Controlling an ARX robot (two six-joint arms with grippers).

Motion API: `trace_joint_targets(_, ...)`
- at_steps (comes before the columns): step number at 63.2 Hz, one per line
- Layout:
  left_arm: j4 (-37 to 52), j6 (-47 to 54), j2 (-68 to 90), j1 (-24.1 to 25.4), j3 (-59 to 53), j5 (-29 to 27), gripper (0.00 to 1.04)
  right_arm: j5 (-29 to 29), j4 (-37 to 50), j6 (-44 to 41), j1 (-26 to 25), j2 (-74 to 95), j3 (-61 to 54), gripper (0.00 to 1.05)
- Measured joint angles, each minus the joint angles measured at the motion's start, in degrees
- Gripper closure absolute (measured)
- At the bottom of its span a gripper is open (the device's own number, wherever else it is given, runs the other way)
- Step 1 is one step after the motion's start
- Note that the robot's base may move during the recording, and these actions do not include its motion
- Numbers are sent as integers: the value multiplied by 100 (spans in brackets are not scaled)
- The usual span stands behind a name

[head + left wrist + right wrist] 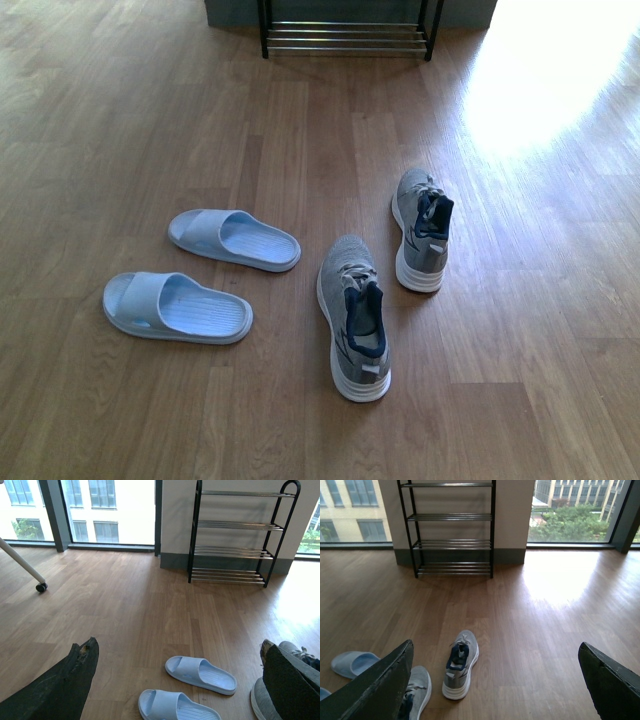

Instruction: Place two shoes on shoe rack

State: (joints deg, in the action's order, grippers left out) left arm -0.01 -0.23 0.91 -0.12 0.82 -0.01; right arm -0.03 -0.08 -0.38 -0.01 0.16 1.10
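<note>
Nothing is lifted yet: both shoes sit on the floor (150,100), and the rack (345,38) carries nothing that I can see. The near shoe (355,318) stands upright, toe toward the rack. The far shoe (422,230) is just beside it to the right and a little ahead, not touching.

My left gripper (177,644) and right gripper (495,645) both hang above the floor with fingers spread wide, holding nothing. So I judge this to be the reach for the first shoe.

The next move calls for dropping one gripper over a shoe's collar (the navy opening looks the best place to bite) and closing on it. Two slippers (232,240) lie left of the near shoe, near enough to nudge on a left-arm descent.

Ahead, the floor up to the rack is open. The rack's black side frames bound the bars, and it stands against the wall (512,515).
</note>
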Motion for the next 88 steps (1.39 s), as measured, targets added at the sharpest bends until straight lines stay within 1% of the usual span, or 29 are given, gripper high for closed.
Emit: trace_joint_targets(88,-2,0,0,0,0,0,9,0,0,0,0,0,0,9)
